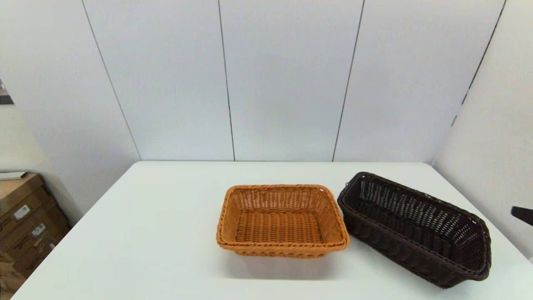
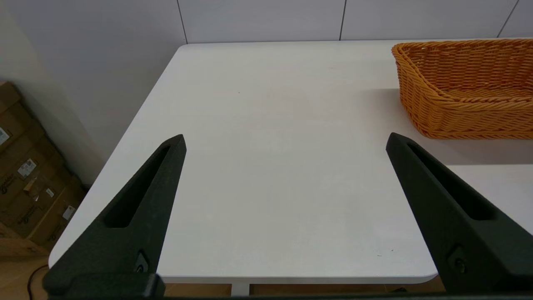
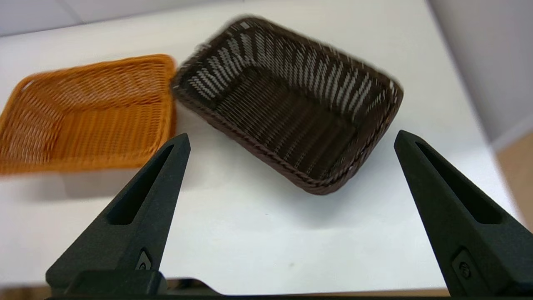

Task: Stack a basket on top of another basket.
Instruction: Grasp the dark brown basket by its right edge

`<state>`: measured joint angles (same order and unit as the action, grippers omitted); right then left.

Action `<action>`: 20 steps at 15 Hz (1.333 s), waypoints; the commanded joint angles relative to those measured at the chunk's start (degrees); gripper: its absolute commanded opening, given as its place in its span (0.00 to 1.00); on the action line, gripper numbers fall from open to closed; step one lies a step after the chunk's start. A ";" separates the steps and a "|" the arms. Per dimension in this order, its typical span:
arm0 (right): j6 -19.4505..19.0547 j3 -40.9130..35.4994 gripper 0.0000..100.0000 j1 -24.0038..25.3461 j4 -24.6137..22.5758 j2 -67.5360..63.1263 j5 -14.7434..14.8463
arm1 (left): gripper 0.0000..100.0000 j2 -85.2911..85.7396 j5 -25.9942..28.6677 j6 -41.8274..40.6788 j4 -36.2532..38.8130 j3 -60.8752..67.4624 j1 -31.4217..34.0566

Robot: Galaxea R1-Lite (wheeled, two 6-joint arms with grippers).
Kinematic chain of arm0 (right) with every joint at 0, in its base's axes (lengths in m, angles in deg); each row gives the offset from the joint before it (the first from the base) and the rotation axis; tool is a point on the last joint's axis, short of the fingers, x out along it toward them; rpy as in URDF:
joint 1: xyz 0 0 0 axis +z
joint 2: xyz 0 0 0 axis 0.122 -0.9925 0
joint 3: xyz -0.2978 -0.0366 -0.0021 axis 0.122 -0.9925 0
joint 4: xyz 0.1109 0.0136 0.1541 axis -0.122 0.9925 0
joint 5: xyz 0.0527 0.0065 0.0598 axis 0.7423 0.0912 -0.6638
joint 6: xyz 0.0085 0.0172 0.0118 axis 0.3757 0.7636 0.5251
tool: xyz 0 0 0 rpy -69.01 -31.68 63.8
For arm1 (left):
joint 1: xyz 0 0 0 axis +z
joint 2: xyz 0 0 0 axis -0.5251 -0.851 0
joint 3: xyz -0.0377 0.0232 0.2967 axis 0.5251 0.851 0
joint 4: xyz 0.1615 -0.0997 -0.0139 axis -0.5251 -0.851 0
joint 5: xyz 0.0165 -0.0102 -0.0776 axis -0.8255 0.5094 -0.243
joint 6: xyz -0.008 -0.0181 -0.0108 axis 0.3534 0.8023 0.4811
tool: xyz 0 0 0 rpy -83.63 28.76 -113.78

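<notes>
The dark brown basket point(image 1: 395, 246) lies at an angle on the right of the white table point(image 1: 166, 233), empty and upright. Just left of it, almost touching at one corner, sits the orange basket point(image 1: 283, 246), also empty. My right gripper point(image 3: 291, 139) hovers open above the table's near edge, apart from the dark brown basket point(image 3: 287, 104), with the orange basket point(image 3: 87, 112) off to one side. Only a black tip point(image 1: 522, 214) of that arm shows at the head view's right edge. My left gripper point(image 2: 285, 141) is open over the table's bare left part, away from the orange basket point(image 2: 466, 89).
White wall panels point(image 1: 287, 83) close the table's far side and a wall point(image 1: 495, 146) runs along its right side. Cardboard boxes point(image 1: 25, 221) stand on the floor beyond the left edge.
</notes>
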<state>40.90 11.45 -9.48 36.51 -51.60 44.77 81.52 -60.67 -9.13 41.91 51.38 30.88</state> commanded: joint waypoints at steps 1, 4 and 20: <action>8.44 7.23 1.00 -4.03 2.40 -21.32 1.16 | 1.00 0.09 -0.04 0.02 -0.03 -0.05 0.00; 8.71 8.72 1.00 -9.65 2.57 -30.11 1.51 | 1.00 0.09 -0.04 0.02 -0.03 -0.05 0.00; 12.31 4.15 1.00 -12.03 -2.44 -52.35 2.83 | 1.00 0.09 -0.04 0.02 -0.03 0.04 0.00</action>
<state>53.03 15.97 -21.53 33.97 -102.20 47.79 81.52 -60.70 -9.15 41.94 51.41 30.88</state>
